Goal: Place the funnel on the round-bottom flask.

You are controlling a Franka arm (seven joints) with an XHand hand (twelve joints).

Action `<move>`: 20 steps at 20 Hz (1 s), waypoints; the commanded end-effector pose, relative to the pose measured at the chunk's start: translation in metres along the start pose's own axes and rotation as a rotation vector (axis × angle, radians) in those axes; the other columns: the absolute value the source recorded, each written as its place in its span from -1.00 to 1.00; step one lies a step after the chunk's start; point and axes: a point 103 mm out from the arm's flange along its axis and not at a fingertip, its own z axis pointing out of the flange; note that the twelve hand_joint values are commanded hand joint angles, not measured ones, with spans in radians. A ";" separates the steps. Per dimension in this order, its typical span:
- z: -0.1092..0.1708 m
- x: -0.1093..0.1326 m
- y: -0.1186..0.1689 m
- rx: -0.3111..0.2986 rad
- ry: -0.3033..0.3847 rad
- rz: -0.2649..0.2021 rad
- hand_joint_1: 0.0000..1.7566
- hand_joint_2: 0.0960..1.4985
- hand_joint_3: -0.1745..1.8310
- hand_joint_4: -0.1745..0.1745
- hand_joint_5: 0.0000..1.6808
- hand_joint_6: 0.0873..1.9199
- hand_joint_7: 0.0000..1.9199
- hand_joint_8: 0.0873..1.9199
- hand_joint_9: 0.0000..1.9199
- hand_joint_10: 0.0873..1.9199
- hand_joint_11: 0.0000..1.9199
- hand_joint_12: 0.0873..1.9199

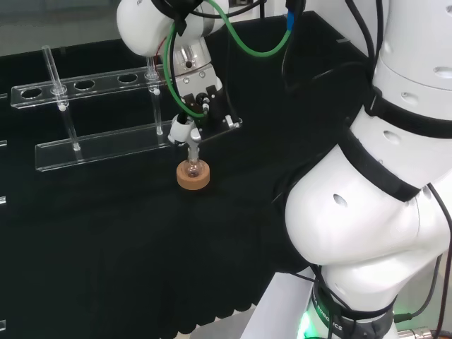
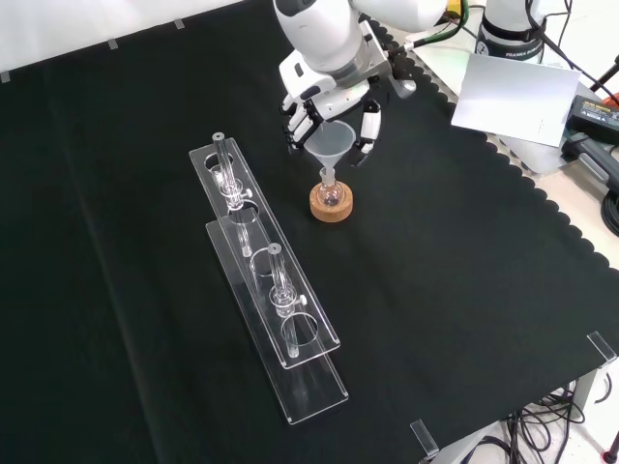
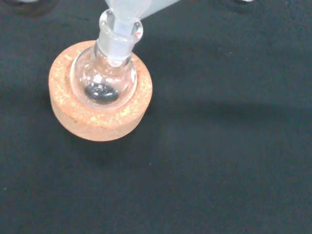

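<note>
A clear funnel [image 2: 331, 142] stands upright with its stem in the neck of a small round-bottom flask [image 2: 331, 192] that rests on a cork ring [image 2: 331, 207]. The hand [image 2: 334, 92] hangs right above, with its fingers [image 2: 368, 126] curled down on both sides of the funnel's cone. In the wrist view the frosted funnel stem [image 3: 123, 17] enters the flask neck [image 3: 119, 38]; the dark cloth shows through the flask bulb [image 3: 103, 78] inside the cork ring [image 3: 97, 119]. In the head view the hand [image 1: 199, 99] is over the flask [image 1: 191, 168] and the cork ring [image 1: 193, 179].
A long clear two-tier rack [image 2: 266, 290] with a few glass tubes lies left of the cork ring in the front view; in the head view the rack [image 1: 99, 145] is behind and to the left. A white sheet [image 2: 513, 97] lies off the cloth at the upper right.
</note>
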 end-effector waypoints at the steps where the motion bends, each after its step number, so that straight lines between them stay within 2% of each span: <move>1: 0.004 0.004 0.000 0.005 -0.004 -0.014 -0.20 0.08 -0.32 -0.30 -0.30 -0.42 -0.41 -0.25 -0.06 -0.42 -0.47 0.32; 9: 0.009 0.009 0.002 0.021 -0.008 -0.022 -0.21 0.06 -0.32 -0.32 -0.35 -0.44 -0.46 -0.24 -0.10 -0.42 -0.48 0.33; 16: 0.007 0.008 0.002 0.033 -0.014 -0.019 -0.22 0.02 -0.33 -0.35 -0.50 -0.55 -0.65 -0.21 -0.34 -0.37 -0.58 0.39; 20: 0.007 0.008 0.001 0.038 -0.015 -0.019 -0.23 0.00 -0.33 -0.36 -0.53 -0.60 -0.71 -0.22 -0.39 -0.36 -0.63 0.41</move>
